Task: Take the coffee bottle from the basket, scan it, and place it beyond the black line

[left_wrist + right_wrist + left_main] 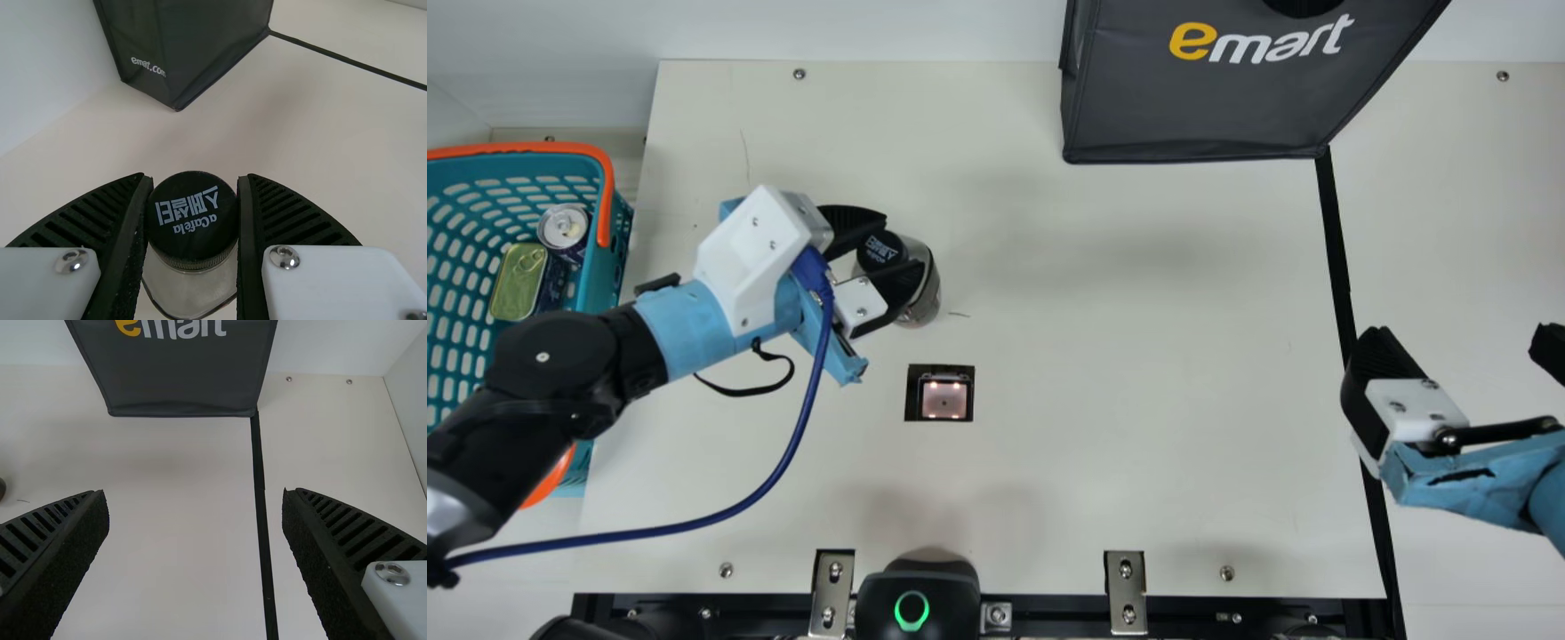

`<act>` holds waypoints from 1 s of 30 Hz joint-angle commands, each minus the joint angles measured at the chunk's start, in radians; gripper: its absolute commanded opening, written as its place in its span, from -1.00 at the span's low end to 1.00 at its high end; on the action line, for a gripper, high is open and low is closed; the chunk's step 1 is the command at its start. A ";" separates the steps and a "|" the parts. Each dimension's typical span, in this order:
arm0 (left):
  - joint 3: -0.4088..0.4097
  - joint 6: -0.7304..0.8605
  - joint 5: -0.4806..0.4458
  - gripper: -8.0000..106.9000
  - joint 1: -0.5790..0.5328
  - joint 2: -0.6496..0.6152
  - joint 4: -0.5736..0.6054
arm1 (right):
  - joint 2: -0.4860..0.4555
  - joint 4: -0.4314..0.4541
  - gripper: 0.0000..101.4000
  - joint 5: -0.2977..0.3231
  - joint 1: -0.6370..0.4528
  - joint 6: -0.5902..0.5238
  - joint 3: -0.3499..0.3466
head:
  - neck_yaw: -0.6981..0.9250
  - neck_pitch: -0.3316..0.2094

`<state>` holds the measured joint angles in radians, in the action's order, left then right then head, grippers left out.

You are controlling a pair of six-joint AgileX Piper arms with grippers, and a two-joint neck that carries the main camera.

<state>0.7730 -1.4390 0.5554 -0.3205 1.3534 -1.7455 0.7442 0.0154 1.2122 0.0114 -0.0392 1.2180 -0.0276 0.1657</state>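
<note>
- The left tool [904, 240] holds the coffee bottle [927, 283] between its two black fingers, above the worktop [1138, 356].
- Near to this bottle, a square scanner [944, 397] is set in the worktop, and it is lit.
- At the left side there is a teal basket [611, 271] with orange handles; inside it are a round can [563, 227] and a flat tin [517, 283].
- A dark bag [1200, 111] is at the far edge, and the black line [1335, 240] starts from its corner.
- The right tool [1461, 331] is open, near the line.
</note>
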 commanded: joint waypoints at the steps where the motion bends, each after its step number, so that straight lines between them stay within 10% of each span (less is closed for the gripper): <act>1: 0.003 0.006 0.009 -0.68 -0.004 0.003 0.000 | 0.000 0.000 0.79 0.000 0.000 0.000 0.000 | 0.000 -0.027; 30: -0.003 0.138 0.166 -0.68 -0.025 0.035 0.000 | 0.000 0.000 0.79 0.001 0.000 0.000 0.000 | 0.000 -0.027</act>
<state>0.7721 -1.3047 0.7175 -0.3464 1.3867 -1.7455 0.7442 0.0154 1.2132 0.0114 -0.0392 1.2180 -0.0276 0.1657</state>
